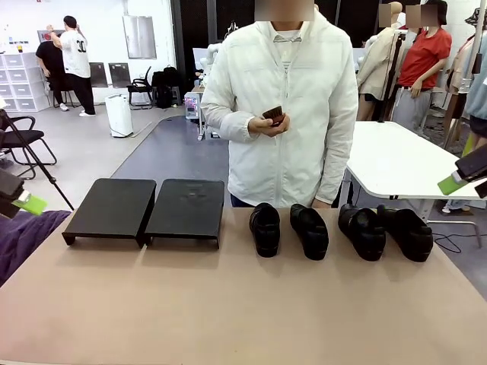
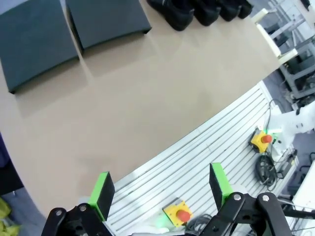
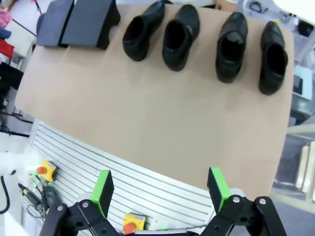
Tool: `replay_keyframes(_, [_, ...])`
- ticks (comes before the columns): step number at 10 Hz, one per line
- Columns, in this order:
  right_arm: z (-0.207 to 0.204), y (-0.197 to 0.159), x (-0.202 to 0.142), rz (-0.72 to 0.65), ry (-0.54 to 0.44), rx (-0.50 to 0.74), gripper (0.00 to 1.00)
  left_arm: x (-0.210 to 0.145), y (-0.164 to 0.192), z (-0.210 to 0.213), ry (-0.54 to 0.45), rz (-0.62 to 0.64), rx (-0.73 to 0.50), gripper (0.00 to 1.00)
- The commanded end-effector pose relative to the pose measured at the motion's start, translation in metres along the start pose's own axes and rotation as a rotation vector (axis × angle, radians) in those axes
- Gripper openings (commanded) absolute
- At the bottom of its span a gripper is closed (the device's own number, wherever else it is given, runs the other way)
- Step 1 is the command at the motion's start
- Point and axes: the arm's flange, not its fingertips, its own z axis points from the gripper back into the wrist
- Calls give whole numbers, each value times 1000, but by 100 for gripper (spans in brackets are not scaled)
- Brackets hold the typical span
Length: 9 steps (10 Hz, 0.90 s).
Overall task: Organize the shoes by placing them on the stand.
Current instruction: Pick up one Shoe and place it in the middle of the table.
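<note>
Your left claw (image 2: 160, 189) and right claw (image 3: 160, 189) both hang with pads spread wide, gripping nothing, short of the bench (image 3: 147, 113) edge, probably parked there to keep the work unobstructed. The four shoes (image 3: 179, 37) stand in a row well ahead of the right claw. The stand (image 2: 106, 19) lies well ahead of the left, top bare. Open bench lies between, so you have room; mind the far edge just behind the shoes.
</note>
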Motion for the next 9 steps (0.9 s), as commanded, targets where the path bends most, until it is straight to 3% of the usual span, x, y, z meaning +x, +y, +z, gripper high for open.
replay_keyframes(1, [-1, 16, 9, 44, 28, 23, 100, 3, -14, -2, 15, -37, 0, 100])
replay_keyframes(6, [-6, 17, 4, 41, 23, -7, 100, 3, -14, -2, 15, -37, 0, 100])
replay_keyframes(8, [-32, -1, 59, 28, 133, -18, 100, 3, -14, -2, 15, -37, 0, 100])
replay_keyframes(9, [-47, -15, 83, -11, 139, -25, 100, 3, -14, -2, 15, -37, 0, 100])
